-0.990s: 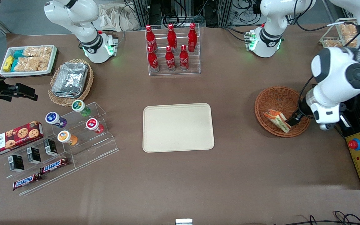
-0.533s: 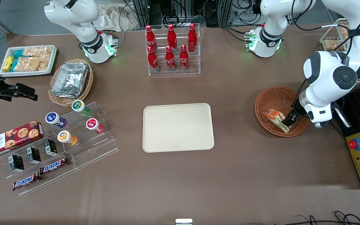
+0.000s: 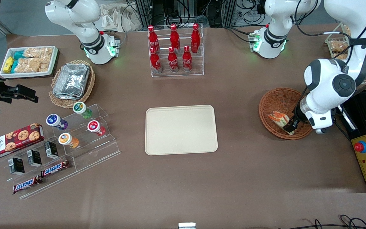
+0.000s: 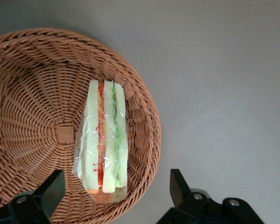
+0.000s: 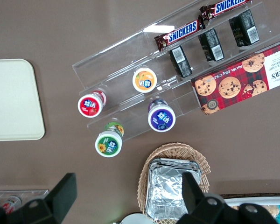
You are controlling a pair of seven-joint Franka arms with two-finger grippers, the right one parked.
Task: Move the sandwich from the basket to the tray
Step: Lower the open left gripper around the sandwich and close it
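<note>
Wrist view shows the claw [image 4: 114, 196] spread wide above the sandwich [image 4: 104, 147], basket [image 4: 32, 93] beneath

Even, bright light; soft shadows.

WALKER'S — red cookie box [image 3: 13, 141], SNICKERS — two bars [image 3: 54, 168], Coca-Cola script — red bottles [image 3: 172, 47]

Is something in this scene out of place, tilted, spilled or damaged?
Nothing stands out. The wrapped sandwich lies intact in the basket, near its rim. The tray sits flat and bare. The gripper hangs open above the sandwich, one finger to each side, not touching it.
</note>
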